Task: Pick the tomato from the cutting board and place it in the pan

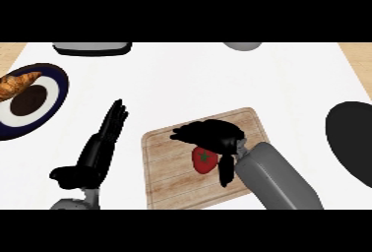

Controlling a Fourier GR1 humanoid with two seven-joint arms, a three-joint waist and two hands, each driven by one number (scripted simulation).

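The right hand (210,135) hangs over the wooden cutting board (167,167), coming in from the lower right on its grey forearm. Its dark fingers reach over the tomato (203,160), which lies on the board near its middle, red with a small green stem patch facing up. The thumb drops down along the tomato's right side. The fingers are still stretched out nearly straight past the fruit, and most of the tomato shows below the palm, so from here I can tell they have not closed on it.

The pan (352,142) sits well apart at the right edge of the white surface (218,78), a dark oval cut off by the view's border.

To do this step well, I would judge the hand needs to settle lower so fingers and thumb meet the tomato on opposite sides, at its widest part, before any lift. A round fruit will likely roll away if pressed from one side only. Once it is held, a straight rise off the board, then a sweep right to the pan, seems the clean route.

The left hand (102,142) rests on the surface left of the board, fingers straight and pointing away, holding nothing. Farther left stands a dark-rimmed plate (58,93) with a croissant (18,83) on it.
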